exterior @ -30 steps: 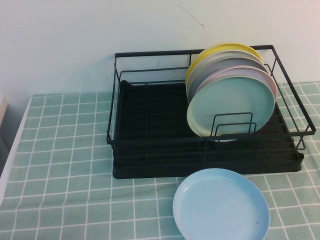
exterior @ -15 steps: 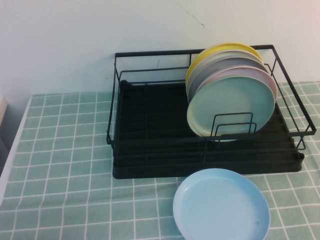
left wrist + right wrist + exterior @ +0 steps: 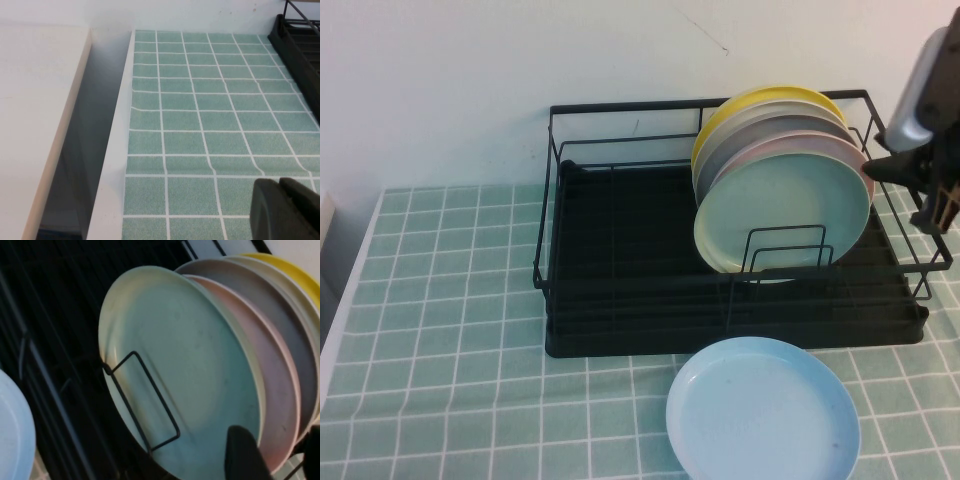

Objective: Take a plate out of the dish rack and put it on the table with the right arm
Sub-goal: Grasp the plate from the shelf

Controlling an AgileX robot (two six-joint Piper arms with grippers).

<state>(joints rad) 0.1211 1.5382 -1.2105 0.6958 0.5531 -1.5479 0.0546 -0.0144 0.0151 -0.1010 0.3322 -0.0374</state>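
Observation:
The mint-green plate (image 3: 782, 205) stands upright at the front of a stack in the black dish rack (image 3: 620, 260), and it fills the right wrist view (image 3: 185, 370). A pale pink plate (image 3: 272, 390), a grey one and a yellow one (image 3: 760, 100) stand behind it. My right gripper (image 3: 912, 190) hangs open over the rack's right end, just right of the plates' rims. In its wrist view (image 3: 280, 455) one finger lies in front of the mint plate's edge, the other beyond the pink one. My left gripper (image 3: 282, 200) is shut and empty over the table (image 3: 200, 120).
A light blue plate (image 3: 763, 412) lies flat on the grid cloth (image 3: 440, 300) just in front of the rack. An upright wire divider (image 3: 785, 250) crosses the mint plate's lower front. The table's left edge drops into a gap (image 3: 85, 150). A wall stands behind the rack.
My right arm has come into the high view from the right and now hangs at the rack's right end beside the plates. The plates have not moved.

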